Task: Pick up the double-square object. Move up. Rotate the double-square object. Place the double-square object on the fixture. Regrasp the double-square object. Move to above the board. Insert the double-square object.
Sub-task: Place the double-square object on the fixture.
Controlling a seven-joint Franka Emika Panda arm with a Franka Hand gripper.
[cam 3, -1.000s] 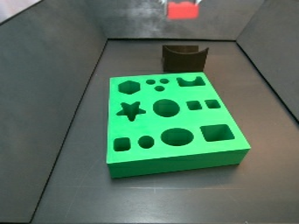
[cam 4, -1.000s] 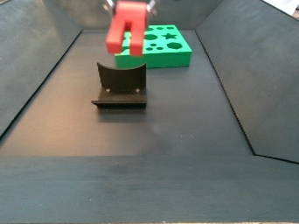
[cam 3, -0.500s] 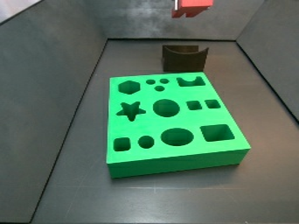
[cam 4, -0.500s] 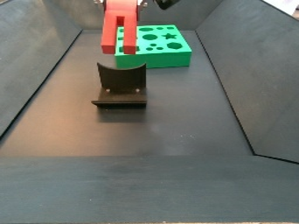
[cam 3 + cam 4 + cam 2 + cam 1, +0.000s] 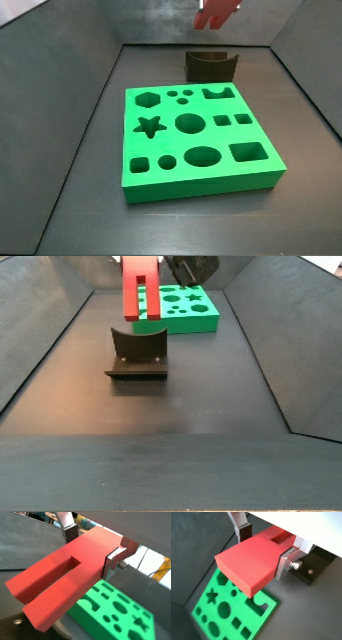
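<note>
Dark grey table (image 5: 174,446) w/ sloped dark walls round it, green board (image 5: 198,137) flat on it and the black fixture (image 5: 136,356) just past the board's far end. End effector (image 5: 264,549) is up in the air, clamped on the red double-square object (image 5: 139,292); silver fingers (image 5: 291,559) press both sides, as both wrist views show. Block's long axis is tilted, nearer level than vertical, w/ the two prongs slanting down, pretty much right above the fixture's U, so imo next bit is lowering it in.
</note>
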